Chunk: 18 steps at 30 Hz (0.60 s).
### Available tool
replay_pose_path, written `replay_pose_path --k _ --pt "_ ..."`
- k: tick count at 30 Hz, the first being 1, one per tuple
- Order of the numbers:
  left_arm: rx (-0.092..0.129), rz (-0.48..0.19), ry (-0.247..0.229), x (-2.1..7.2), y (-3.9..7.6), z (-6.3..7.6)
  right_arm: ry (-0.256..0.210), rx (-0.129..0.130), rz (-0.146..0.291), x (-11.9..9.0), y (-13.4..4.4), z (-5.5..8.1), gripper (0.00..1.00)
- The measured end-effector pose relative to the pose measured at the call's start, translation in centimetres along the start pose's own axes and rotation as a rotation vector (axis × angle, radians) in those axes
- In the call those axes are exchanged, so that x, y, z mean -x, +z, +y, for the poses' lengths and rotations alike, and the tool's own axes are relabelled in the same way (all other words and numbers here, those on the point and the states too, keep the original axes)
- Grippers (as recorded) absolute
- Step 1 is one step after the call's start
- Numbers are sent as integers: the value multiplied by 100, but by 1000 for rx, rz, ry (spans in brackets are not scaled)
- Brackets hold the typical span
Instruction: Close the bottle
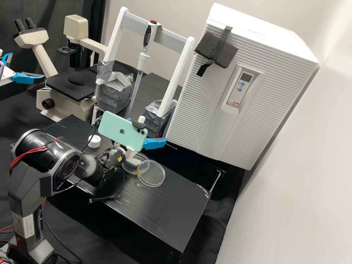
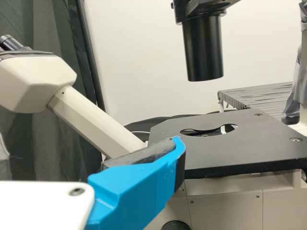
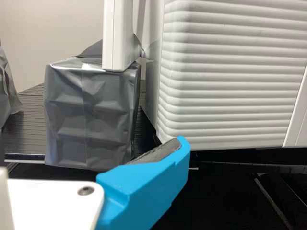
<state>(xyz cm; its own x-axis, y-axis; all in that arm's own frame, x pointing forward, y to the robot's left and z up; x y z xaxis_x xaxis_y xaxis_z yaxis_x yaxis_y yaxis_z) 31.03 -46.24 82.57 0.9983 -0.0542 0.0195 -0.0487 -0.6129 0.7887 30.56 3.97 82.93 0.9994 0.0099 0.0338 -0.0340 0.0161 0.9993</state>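
Observation:
A small white round piece (image 1: 94, 141), a cap or a low bottle, I cannot tell which, stands on the black bench (image 1: 172, 205) just left of the near arm's wrist. My right gripper (image 1: 146, 134) hangs above the bench in front of the white ribbed cabinet (image 1: 238, 80). Its blue finger (image 3: 148, 184) shows a bare pad with nothing held, so it is open. My left gripper (image 1: 16, 69) is at the far left by the microscope (image 1: 62, 88). It is open too, its blue finger (image 2: 141, 184) level with the black stage (image 2: 230, 143).
Two clear petri dishes (image 1: 148, 172) lie on the bench below the right gripper. A white pipette stand (image 1: 146, 40) with taped grey feet (image 3: 91, 120) rises behind. A mint phone (image 1: 123, 131) is mounted on the right wrist. The bench's front right is free.

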Motion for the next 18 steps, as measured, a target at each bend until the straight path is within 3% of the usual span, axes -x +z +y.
replay_pose_path --k 10,12,15,18 --pt "-1 -7 3 5 17 -3 0 0 0 0 0 0 100" --pt "-3 -50 0 20 98 -15 0 0 0 0 0 0 100" --pt "14 -132 1 64 240 -27 0 0 0 0 0 0 100" --pt "17 -266 6 118 456 -46 0 0 0 0 0 0 100"
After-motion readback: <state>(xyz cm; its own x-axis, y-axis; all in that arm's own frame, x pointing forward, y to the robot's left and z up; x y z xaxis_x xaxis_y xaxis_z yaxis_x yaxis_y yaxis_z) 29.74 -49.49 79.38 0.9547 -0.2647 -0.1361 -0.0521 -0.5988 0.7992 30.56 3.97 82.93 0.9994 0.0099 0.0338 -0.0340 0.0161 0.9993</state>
